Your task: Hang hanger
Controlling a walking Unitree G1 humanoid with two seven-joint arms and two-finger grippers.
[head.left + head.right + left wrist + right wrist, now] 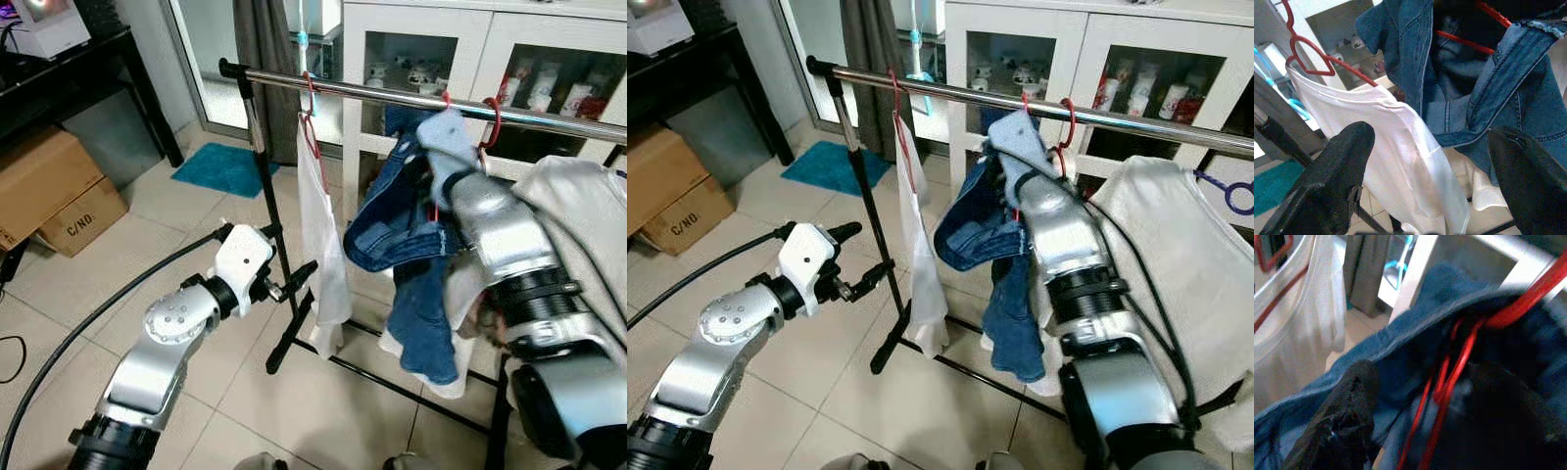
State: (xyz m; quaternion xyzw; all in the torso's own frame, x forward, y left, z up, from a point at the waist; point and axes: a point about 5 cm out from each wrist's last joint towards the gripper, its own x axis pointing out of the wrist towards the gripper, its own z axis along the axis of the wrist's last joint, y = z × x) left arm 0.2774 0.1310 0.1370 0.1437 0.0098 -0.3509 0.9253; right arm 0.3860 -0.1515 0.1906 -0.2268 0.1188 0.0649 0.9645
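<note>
A metal rail point(382, 93) crosses the top of a black clothes rack. A white shirt point(323, 235) hangs from it on a red hanger point(312, 127) at the left. To its right a blue denim jacket point(411, 245) is on another red hanger point(1449, 377), whose hook point(446, 98) sits at the rail. My right gripper point(1420, 401) is up under the jacket's collar, open, with the hanger's red wires between its fingers. My left gripper point(865, 253) is open and holds nothing, low beside the rack's upright post, left of the white shirt point(1400, 147).
A third red hook point(493, 122) hangs on the rail further right, beside a white cloth point(578, 215). The white cabinet point(470, 29) stands behind the rack. Cardboard boxes point(49, 186) and a teal mat point(223, 166) lie to the left. A black cable point(88, 323) trails over the floor.
</note>
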